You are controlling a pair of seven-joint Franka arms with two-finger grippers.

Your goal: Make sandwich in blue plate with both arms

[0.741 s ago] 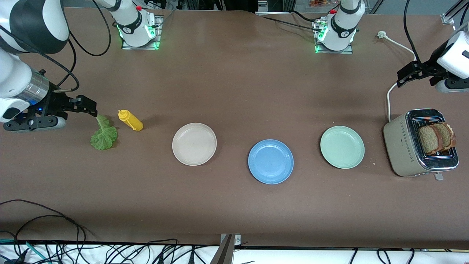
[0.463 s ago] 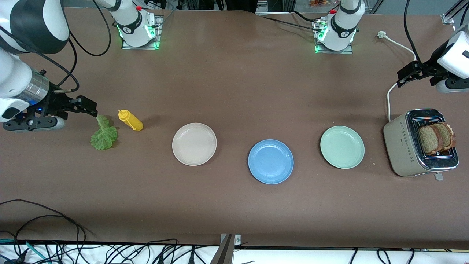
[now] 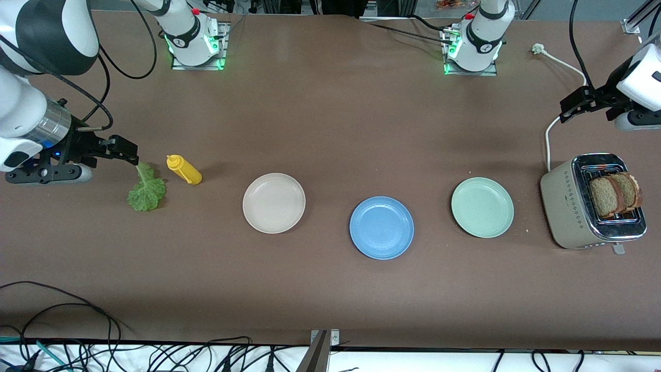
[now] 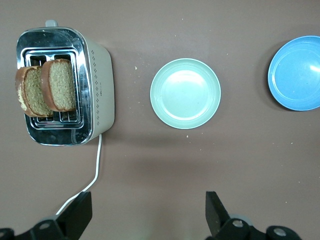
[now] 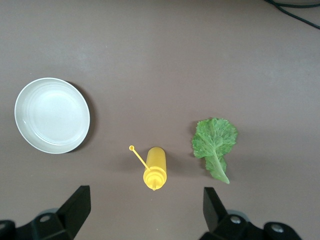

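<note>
The blue plate (image 3: 381, 228) (image 4: 296, 73) lies bare mid-table, between a cream plate (image 3: 273, 203) (image 5: 52, 115) and a mint plate (image 3: 482, 207) (image 4: 185, 93). Two brown bread slices (image 3: 614, 194) (image 4: 46, 88) stand in the toaster (image 3: 573, 206) (image 4: 97, 85) at the left arm's end. A green lettuce leaf (image 3: 147, 189) (image 5: 215, 145) lies flat at the right arm's end. My right gripper (image 3: 123, 150) (image 5: 146, 202) hangs open over the table by the leaf's stem. My left gripper (image 3: 573, 107) (image 4: 148, 206) hangs open over the toaster's white cord, holding nothing.
A yellow squeeze bottle (image 3: 184, 169) (image 5: 154, 167) stands upright beside the lettuce. The toaster's cord (image 3: 548, 139) (image 4: 95, 172) runs toward the arm bases. Loose black cables (image 3: 62, 320) trail along the table edge nearest the front camera.
Nothing has moved.
</note>
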